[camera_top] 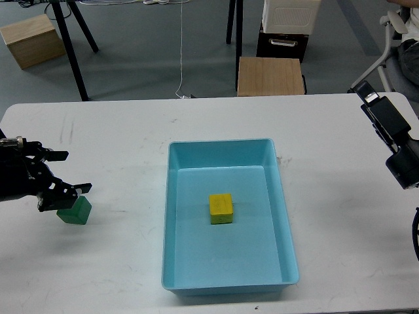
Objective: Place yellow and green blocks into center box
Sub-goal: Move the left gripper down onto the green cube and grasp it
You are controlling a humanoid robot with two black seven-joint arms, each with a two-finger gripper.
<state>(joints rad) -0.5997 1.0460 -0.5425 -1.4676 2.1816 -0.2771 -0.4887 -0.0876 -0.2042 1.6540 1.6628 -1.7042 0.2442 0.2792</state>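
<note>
A yellow block (220, 208) lies inside the light blue box (219, 142) at the middle of the white table. A green block (75, 213) sits on the table at the left, outside the box. My left gripper (74, 173) is open, with its fingers spread just above and to the left of the green block. The lower finger (73, 189) is right at the block's top edge. My right arm sits at the right edge, and its gripper (374, 104) is seen from the side and far from both blocks.
Beyond the table's far edge stand a wooden stool (270, 76), a white appliance (291, 13), black tripod legs (72, 46) and a wooden crate (29, 39). A chair (399, 39) shows at the far right.
</note>
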